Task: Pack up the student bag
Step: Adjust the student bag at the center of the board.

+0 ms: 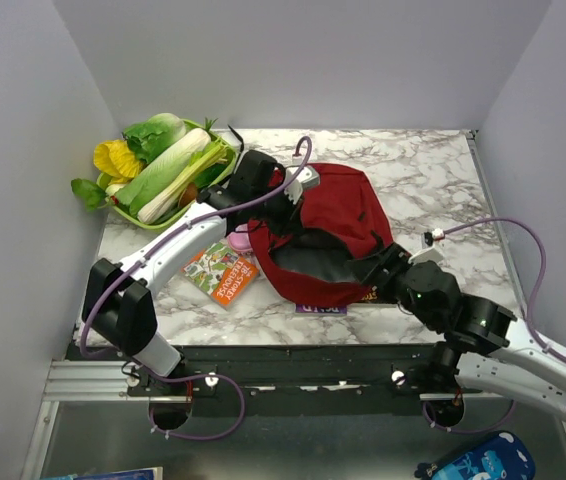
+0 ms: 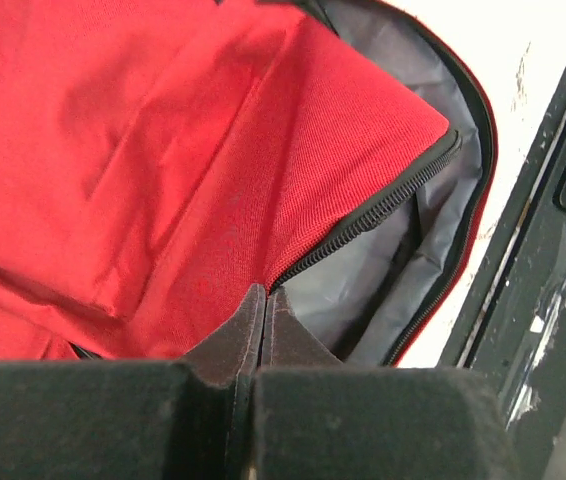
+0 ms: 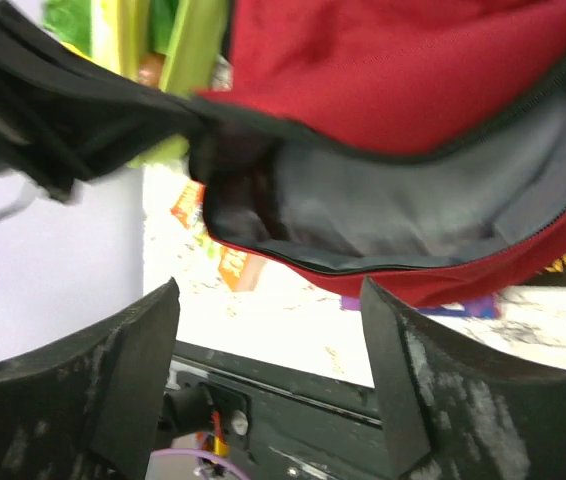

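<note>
You have a white marble bench (image 1: 433, 170) in front of you, and the biggest thing on it is the student bag (image 1: 338, 215). The dark red bag lies in the middle of the bench, and its bottom side comes close to the near edge. Its top flap is unzipped, so you can see the grey inside and the black zipper along the rim. Your left arm (image 1: 178, 245) reaches from the near left corner over to the left side of the bag. The left gripper (image 2: 265, 300) has its two fingers pressed tight together, and they pinch the zipper edge of the red flap. Your right arm (image 1: 483, 325) comes in from the near right corner and points at the open mouth of the bag. The right gripper (image 3: 268, 288) has its fingers wide apart with nothing between them, just in front of the opening. A green basket (image 1: 218, 182) sits in the far left corner of the bench, full of leafy vegetables (image 1: 168, 170). A small colourful book (image 1: 221, 272) lies flat near the near edge, just left of the bag. A little pink pencil case (image 1: 240, 241) peeks out between the book and the left arm. A bit of something purple (image 1: 320, 309) sticks out from under the bag at the near edge, too small to tell what it is.
</note>
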### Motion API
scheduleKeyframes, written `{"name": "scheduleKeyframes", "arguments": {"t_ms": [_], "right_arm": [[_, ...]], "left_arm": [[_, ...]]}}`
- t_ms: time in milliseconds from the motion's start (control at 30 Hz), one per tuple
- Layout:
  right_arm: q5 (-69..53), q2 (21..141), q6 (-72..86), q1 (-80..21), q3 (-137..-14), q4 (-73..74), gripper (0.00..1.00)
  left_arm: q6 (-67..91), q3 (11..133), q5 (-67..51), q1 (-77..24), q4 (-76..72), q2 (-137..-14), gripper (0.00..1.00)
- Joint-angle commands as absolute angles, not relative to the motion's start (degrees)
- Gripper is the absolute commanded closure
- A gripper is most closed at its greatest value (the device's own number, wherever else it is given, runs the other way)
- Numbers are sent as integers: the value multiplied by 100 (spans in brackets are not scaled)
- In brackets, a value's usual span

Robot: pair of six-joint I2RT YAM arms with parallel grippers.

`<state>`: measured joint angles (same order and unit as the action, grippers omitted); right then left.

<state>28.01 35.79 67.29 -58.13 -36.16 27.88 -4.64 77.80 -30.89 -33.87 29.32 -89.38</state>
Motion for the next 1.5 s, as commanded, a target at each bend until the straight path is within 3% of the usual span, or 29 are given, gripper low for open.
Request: {"name": "scheduleKeyframes", "arguments": {"t_ms": [0,300,600,1200,1300,1367,1400,1433,1467], "right_arm": [[3252,3795,6626,-5818,-4060,3146,15],[2804,4895,8172,-5818,-4351,3102,13],[3287,4492,8815,-5818,-4237,2892,12],[3726,5493,10424,-5810,-4148,3225,14],[3998,5607,10406,-5801,-4218,3217,21],[4165,5677,10310,-5801,-4324,3234,30],[4201,5721,10301,-5792,-4350,3252,36],[4245,5730,10266,-5801,-4385,3252,51],[4254,5739,10240,-5792,-4403,3252,59]], "left_arm": [[-510,7541,-3366,-3393,2874,-8473,100],[-501,7286,-3410,-3393,2848,-8183,100],[-641,6733,-3604,-3436,2813,-7779,100],[-781,6425,-4051,-3603,2918,-7375,100],[-1019,6363,-4043,-3787,3111,-7313,100],[-1247,6320,-3930,-4016,3234,-7295,100],[-1300,6302,-3859,-4086,3260,-7286,100],[-1344,6276,-3763,-4157,3269,-7277,100],[-1380,6232,-3683,-4244,3235,-7286,100]]}}
